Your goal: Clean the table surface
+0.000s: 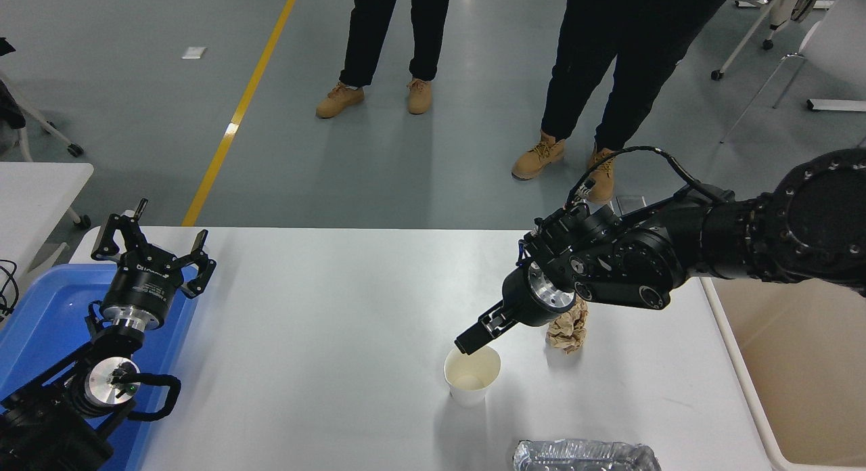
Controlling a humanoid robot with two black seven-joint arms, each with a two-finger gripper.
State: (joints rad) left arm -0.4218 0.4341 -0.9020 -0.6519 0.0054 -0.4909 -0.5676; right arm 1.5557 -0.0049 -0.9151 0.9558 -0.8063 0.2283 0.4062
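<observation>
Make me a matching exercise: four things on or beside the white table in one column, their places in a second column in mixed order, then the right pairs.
Things
1. white paper cup
2. crumpled brown paper ball
3. crinkled silver foil tray
4. blue plastic bin

Places
A. at the table's near edge, cut off by the picture's bottom
B. on the table's left end, under the parked left gripper
C. upright mid-table, just under the right gripper's tip
D. partly hidden behind the right arm's wrist

Pairs: 1-C, 2-D, 3-A, 4-B
</observation>
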